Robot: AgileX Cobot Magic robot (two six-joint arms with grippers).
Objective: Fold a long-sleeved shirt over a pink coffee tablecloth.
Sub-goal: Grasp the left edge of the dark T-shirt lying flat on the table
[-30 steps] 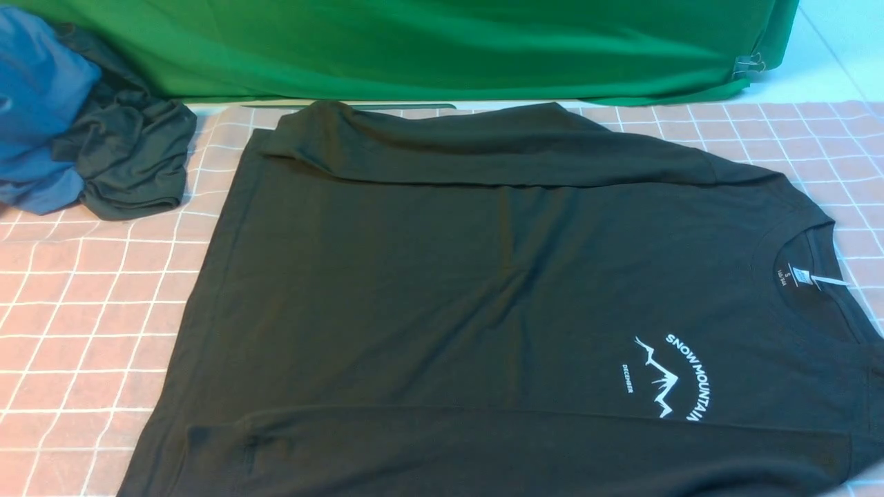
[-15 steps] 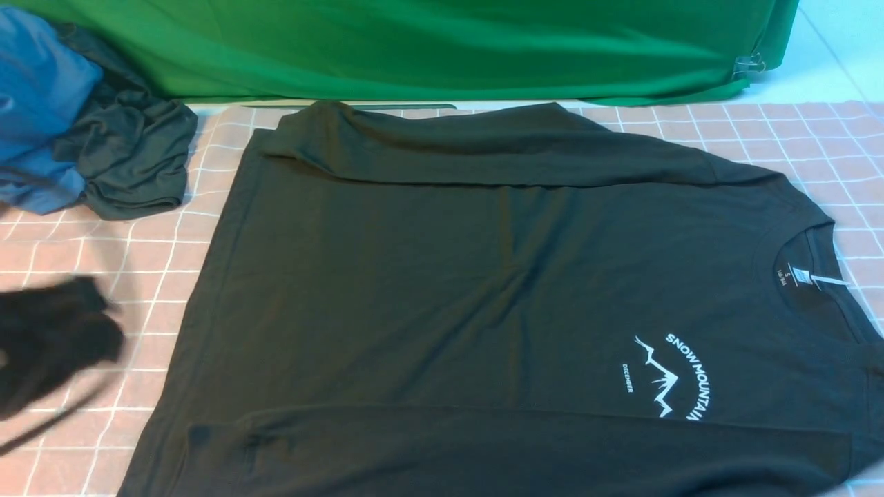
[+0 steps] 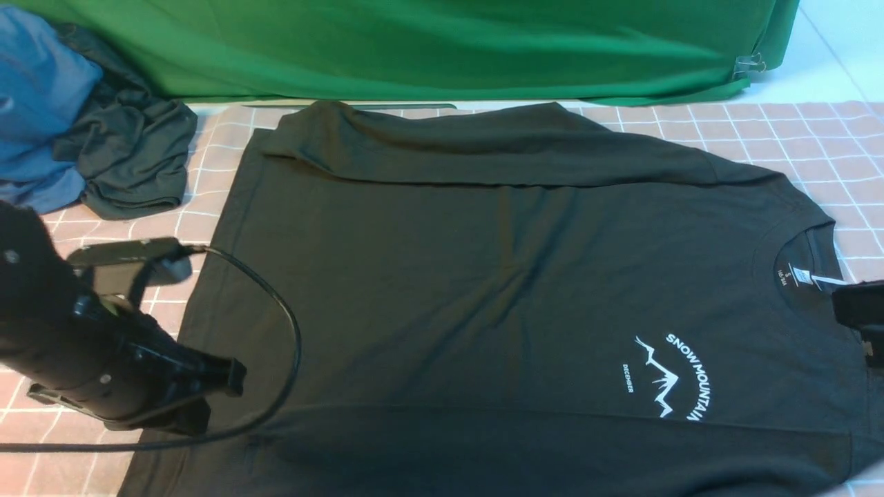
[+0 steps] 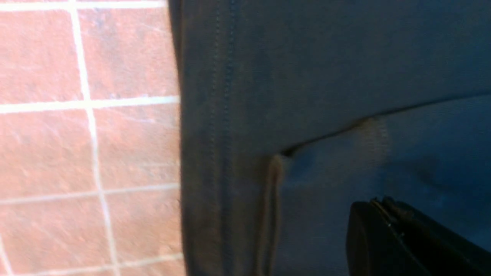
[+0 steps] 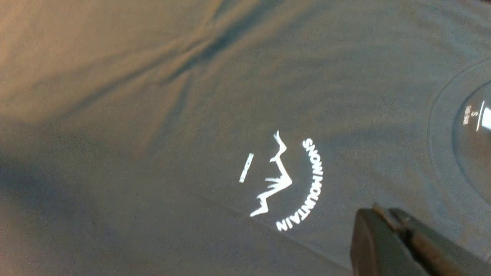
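Black long-sleeved shirt (image 3: 483, 276) lies flat, print side up, on the pink coffee tablecloth (image 3: 83, 304), with the collar to my right and the hem (image 3: 207, 290) to my left. Both sleeves are folded in over the body: far sleeve (image 3: 483, 148) along the far edge, near sleeve (image 3: 518, 449) along the near edge. The white SNOW MOUNTAIN print (image 3: 673, 376) is on the chest near the collar, and the white neck label (image 3: 801, 276) is inside the neckline. My left arm (image 3: 103, 366) is low at the near left, its tip over the hem close to the near sleeve's cuff, and a black cable (image 3: 293, 338) loops from it across the shirt. My left jaws are pressed together with nothing between them; the left wrist view has them over dark fabric just beside the cuff edge, and I can't tell if they touch it. Only a black corner of my right arm (image 3: 860, 314) shows at the right edge, by the collar. My right jaws are pressed together too and hold nothing; the right wrist view has them over the chest fabric just beside the print, contact unclear. A blue garment (image 3: 34, 103) and a dark grey-green garment (image 3: 131, 159) are bunched together at the far left, well apart from my jaws. The green backdrop cloth (image 3: 414, 48) hangs behind, with a metal clip (image 3: 749, 65) at its right end.
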